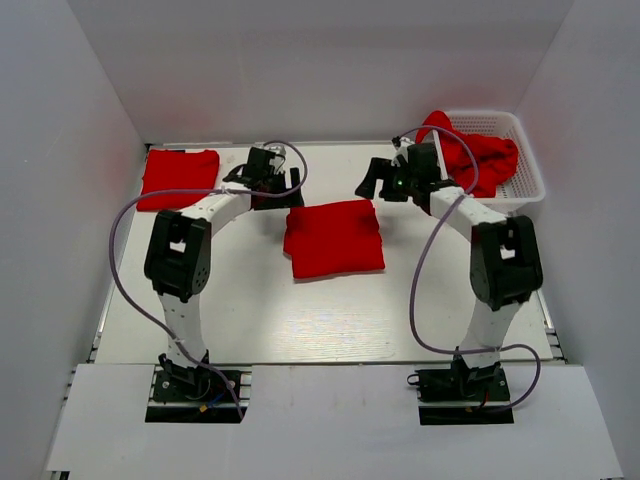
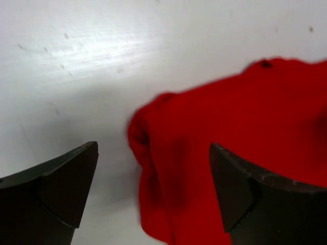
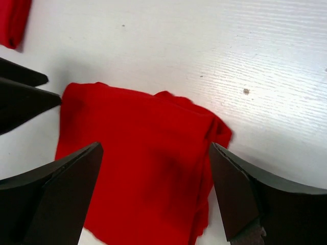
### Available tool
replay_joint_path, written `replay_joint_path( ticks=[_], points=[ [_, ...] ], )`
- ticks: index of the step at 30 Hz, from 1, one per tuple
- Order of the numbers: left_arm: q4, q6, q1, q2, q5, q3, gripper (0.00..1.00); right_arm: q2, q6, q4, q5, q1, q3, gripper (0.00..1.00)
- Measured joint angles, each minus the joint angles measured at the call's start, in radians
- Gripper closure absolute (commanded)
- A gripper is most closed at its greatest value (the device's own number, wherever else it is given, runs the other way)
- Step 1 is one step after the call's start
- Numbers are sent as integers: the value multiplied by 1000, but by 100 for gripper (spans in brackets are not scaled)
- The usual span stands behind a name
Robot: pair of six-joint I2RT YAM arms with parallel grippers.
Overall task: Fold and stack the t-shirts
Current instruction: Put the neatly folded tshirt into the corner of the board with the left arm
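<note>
I have both pairs of jaws wide, holding nothing. The folded shirt (image 1: 333,238) lies below them: a corner between the left gripper's (image 2: 153,148) jaws, its far edge between the right gripper's (image 3: 156,145). I'd pinch every layer, lift level, then carry it to the stack (image 1: 178,177).

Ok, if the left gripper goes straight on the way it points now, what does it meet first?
Probably the corner of the folded red shirt: it lies between the open jaws of the left gripper, with bare table beside it. The gap to it is unclear.
</note>
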Motion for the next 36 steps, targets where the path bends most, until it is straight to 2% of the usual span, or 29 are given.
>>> replay_joint_path(
  ticks=[5, 9, 17, 22, 25, 26, 28, 29, 31, 32, 34, 35, 36],
  points=[
    [47, -2, -18, -104, 77, -161, 0, -198, -2, 23, 24, 0, -129, 10],
    [72, -6, -33, -130, 121, -247, 0, -319, -8, 21, 43, 0, -233, 10],
    [131, 0, -41, -91, 209, -261, 0, -450, -26, -17, 101, 0, -346, 10],
    [151, 30, -63, -34, 235, -240, 12, -482, -32, -39, 130, -2, -373, 10],
    [146, 43, -85, -18, 228, -224, 23, -486, -34, -48, 142, -3, -383, 10],
    [146, 50, -91, -14, 222, -219, 33, -486, -35, -48, 145, -5, -385, 10],
    [138, 53, -100, -5, 220, -209, 45, -490, -38, -49, 151, -6, -391, 10],
    [137, 53, -103, 7, 223, -203, 56, -494, -39, -50, 153, -6, -394, 10],
    [133, 51, -110, 31, 230, -179, 64, -502, -42, -55, 158, -6, -399, 10],
    [134, 52, -113, 41, 242, -169, 76, -505, -42, -55, 161, -6, -400, 10],
    [133, 47, -118, 63, 257, -149, 89, -515, -44, -54, 172, -6, -404, 10],
    [130, 45, -119, 73, 271, -135, 100, -522, -45, -55, 177, -6, -410, 10],
    [130, 42, -120, 84, 281, -121, 100, -528, -45, -56, 184, -7, -414, 10]
  ],
)
